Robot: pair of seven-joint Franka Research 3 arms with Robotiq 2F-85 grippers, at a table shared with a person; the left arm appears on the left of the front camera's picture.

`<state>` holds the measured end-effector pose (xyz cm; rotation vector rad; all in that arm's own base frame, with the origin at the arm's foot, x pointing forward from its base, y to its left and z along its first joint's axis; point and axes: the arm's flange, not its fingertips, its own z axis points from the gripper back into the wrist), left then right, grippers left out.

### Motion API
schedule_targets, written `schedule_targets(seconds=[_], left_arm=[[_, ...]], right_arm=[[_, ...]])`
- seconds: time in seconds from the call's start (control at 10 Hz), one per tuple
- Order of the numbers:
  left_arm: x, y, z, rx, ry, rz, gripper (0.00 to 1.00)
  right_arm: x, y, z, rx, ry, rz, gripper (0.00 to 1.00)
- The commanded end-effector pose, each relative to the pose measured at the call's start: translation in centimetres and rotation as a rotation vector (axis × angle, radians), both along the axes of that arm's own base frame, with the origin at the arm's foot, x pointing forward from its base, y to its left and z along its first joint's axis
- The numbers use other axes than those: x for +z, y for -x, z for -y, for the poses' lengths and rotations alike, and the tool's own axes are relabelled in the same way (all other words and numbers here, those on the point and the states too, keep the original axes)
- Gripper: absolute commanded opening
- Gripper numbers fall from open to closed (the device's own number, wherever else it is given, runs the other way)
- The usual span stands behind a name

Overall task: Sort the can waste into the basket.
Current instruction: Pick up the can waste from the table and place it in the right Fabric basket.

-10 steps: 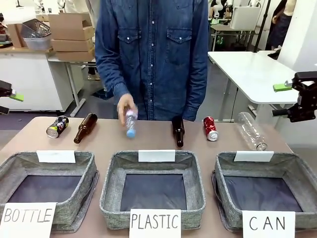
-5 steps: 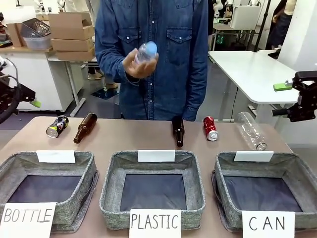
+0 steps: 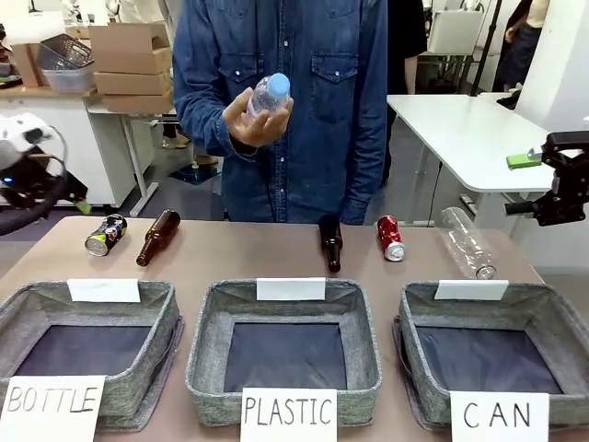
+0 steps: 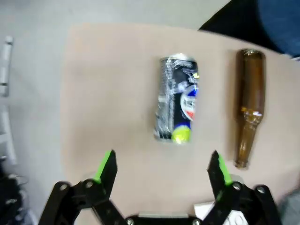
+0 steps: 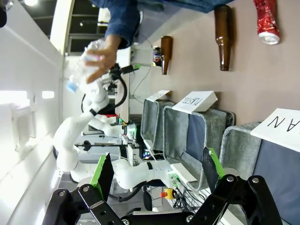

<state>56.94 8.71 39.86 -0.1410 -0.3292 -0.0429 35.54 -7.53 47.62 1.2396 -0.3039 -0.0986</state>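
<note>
Left jaws stand apart above the dark can (image 4: 176,98), which lies on its side at the counter's (image 3: 276,250) left end, near a brown bottle (image 4: 248,108). Right jaws are also apart and empty, off the right edge. The red can (image 3: 391,238) lies near the CAN basket (image 3: 414,350). Risks — the dark can may roll as the jaws close, a skewed descent could clip the bottle, and the carry crosses the PLASTIC basket (image 3: 204,350).
</note>
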Motion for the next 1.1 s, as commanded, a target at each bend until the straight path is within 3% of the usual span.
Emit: schedule_targets(seconds=[0.0,0.3,0.6,1.0], left_arm=[[0.0,-5.6,0.1,-0.054,-0.078,-0.089,1.00],[-2.0,-8.9,0.9,-0.112,-0.060,-0.137,1.00],[-4.7,-9.5,1.7,-0.282,-0.025,-0.201,1.00],[-7.8,-10.2,3.0,-0.323,-0.093,-0.258,1.00]], right_arm=[[0.3,-0.4,0.0,0.001,-0.017,0.027,1.00],[0.3,-0.4,0.0,0.001,-0.017,0.027,1.00],[0.3,-0.4,0.0,0.001,-0.017,0.027,1.00],[0.3,-0.4,0.0,0.001,-0.017,0.027,1.00]])
